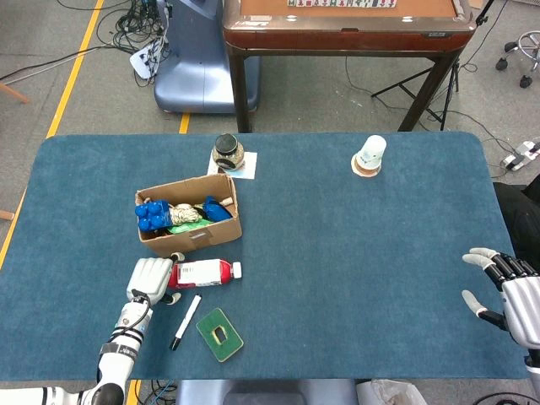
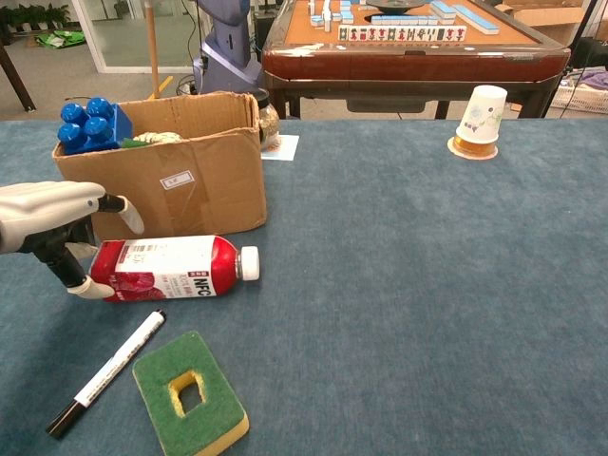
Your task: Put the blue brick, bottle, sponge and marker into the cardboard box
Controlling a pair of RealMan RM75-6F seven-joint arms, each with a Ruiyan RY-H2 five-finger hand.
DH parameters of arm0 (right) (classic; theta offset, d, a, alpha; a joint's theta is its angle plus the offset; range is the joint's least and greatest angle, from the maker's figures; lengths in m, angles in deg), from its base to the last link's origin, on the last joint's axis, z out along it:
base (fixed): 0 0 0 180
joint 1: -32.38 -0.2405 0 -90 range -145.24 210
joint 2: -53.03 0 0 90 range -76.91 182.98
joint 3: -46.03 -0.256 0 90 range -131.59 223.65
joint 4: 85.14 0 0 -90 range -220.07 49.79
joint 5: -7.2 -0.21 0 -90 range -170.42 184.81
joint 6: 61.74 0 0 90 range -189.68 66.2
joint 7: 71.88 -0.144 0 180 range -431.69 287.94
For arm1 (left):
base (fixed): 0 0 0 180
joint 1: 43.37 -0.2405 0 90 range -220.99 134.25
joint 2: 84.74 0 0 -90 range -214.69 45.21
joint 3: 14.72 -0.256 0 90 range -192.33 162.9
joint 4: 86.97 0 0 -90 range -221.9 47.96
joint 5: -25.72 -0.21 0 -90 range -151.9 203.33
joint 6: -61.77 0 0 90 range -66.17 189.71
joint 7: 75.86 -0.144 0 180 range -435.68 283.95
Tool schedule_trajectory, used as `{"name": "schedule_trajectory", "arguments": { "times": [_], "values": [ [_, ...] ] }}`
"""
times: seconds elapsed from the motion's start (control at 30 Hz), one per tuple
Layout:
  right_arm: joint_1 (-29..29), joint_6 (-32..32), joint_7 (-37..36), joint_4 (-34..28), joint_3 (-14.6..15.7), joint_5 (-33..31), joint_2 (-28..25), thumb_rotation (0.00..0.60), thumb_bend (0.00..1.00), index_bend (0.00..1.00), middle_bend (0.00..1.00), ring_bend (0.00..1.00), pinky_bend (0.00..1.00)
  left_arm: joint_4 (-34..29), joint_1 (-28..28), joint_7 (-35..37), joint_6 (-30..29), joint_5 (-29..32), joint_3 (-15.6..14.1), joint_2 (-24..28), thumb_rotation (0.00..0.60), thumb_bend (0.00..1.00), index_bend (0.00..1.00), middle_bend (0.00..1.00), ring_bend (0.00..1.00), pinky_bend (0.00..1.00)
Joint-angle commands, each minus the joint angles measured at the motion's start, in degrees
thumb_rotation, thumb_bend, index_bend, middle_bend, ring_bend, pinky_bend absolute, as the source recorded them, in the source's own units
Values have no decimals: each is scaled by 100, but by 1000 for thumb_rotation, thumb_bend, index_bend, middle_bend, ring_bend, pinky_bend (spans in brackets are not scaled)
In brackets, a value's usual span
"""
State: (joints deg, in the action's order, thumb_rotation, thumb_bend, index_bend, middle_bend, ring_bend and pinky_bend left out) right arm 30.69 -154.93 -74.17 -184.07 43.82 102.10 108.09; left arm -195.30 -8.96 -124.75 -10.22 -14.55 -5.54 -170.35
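A red bottle (image 1: pixel 201 272) (image 2: pixel 173 269) with a white cap lies on its side just in front of the cardboard box (image 1: pixel 193 237) (image 2: pixel 195 176). The blue brick (image 1: pixel 152 214) (image 2: pixel 92 123) sits inside the box at its left end. A white marker (image 1: pixel 185 321) (image 2: pixel 106 371) and a green sponge (image 1: pixel 219 334) (image 2: pixel 189 398) lie on the cloth nearer me. My left hand (image 1: pixel 151 279) (image 2: pixel 59 228) is at the bottle's base, fingers spread over and under its end, holding nothing. My right hand (image 1: pixel 513 289) hovers open at the table's right edge, seen only in the head view.
A glass jar (image 1: pixel 228 152) on a white paper stands behind the box. An upturned paper cup (image 1: pixel 369 156) (image 2: pixel 480 119) sits at the back right. Beyond the blue table (image 1: pixel 354 253) stand a wooden mahjong table (image 1: pixel 346 25) and a blue chair.
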Motion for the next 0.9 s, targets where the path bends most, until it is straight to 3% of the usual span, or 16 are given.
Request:
{"name": "schedule_trajectory", "arguments": {
  "times": [0.03, 0.4, 0.9],
  "values": [
    [13, -28, -27, 3, -8, 2, -12, 600, 236, 323, 302, 292, 411, 73, 85, -25, 50, 113, -7, -27, 600, 151, 245, 1000, 851, 890],
    [65, -148, -147, 10, -61, -23, -45, 600, 235, 323, 303, 292, 411, 444, 377, 69, 330, 488, 14, -119, 600, 150, 275, 1000, 853, 890],
    [72, -148, -221, 30, -74, -6, -55, 600, 235, 323, 305, 292, 411, 840, 380, 606, 258, 53, -121, -311, 600, 151, 547, 1000, 868, 903]
  ]
}}
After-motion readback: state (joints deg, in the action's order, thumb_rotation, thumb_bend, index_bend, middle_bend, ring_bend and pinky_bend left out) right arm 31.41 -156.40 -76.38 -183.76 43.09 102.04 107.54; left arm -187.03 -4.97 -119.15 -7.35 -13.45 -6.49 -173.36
